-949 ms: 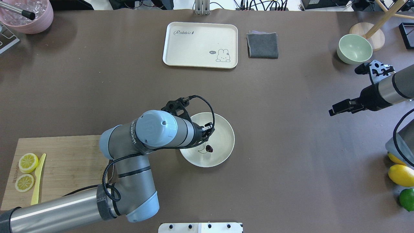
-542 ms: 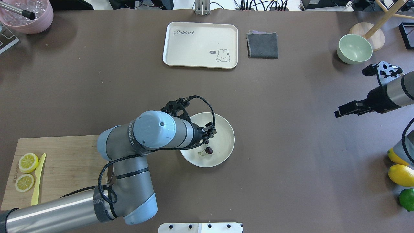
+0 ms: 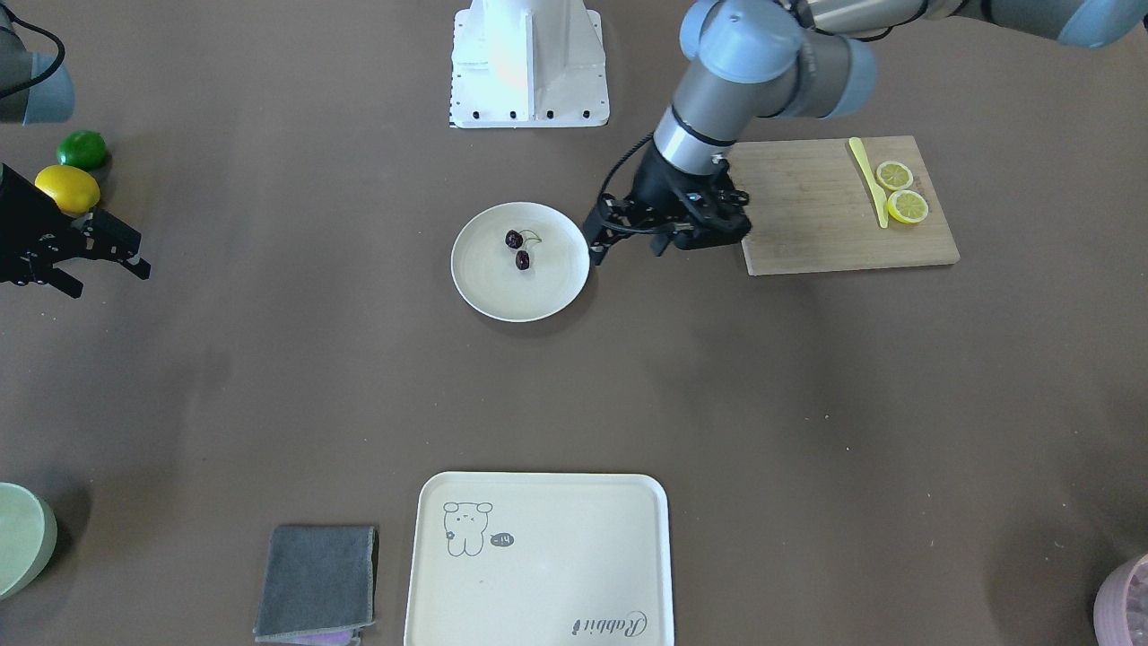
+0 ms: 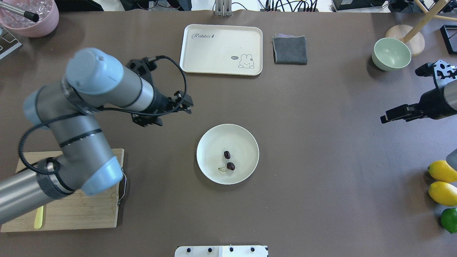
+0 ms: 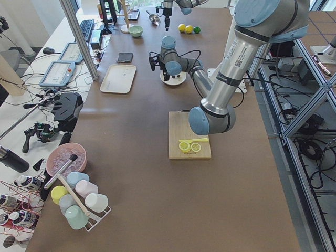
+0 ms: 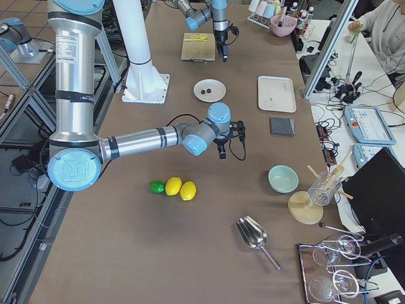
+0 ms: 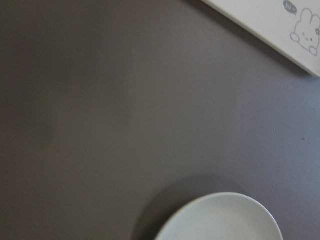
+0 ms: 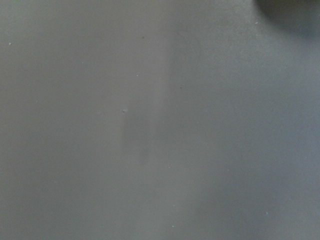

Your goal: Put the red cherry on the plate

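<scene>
Black left pincer (image 3: 595, 240), jaws parted, hangs empty near the plate (image 3: 489, 280).

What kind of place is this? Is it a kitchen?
Probably a robot lab, not a kitchen. A left arm and a right arm stand at one brown table, with screens alongside. The red cherries on the plate look like practice props.
</scene>
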`<move>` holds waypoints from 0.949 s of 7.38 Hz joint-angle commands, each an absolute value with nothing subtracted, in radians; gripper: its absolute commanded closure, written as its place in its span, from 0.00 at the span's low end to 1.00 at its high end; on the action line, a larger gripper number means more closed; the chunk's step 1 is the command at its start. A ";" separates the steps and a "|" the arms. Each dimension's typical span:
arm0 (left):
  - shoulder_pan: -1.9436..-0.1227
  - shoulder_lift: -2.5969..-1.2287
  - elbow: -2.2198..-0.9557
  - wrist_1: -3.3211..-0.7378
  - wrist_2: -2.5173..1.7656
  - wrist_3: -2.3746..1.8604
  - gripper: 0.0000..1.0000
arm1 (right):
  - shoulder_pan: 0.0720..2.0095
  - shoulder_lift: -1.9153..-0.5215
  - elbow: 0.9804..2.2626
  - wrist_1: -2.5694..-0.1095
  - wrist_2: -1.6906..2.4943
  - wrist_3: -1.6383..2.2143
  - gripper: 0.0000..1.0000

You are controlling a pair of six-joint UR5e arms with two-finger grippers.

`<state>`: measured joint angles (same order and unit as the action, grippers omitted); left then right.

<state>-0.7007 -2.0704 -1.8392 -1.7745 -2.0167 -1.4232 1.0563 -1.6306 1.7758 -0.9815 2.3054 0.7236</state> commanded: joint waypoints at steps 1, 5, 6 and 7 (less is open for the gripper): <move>-0.910 -1.885 -1.954 -1.582 -2.069 -0.921 0.03 | 1.165 -1.641 1.735 -1.030 2.315 0.549 0.00; -1.400 -1.614 -1.785 -1.552 -2.259 -0.116 0.02 | 1.428 -1.611 1.672 -1.313 2.384 0.038 0.00; -1.452 -1.614 -1.701 -1.568 -2.272 -0.089 0.02 | 1.449 -1.614 1.672 -1.327 2.387 0.029 0.00; -1.538 -1.614 -1.645 -1.566 -2.273 0.061 0.02 | 1.460 -1.618 1.671 -1.327 2.388 0.029 0.00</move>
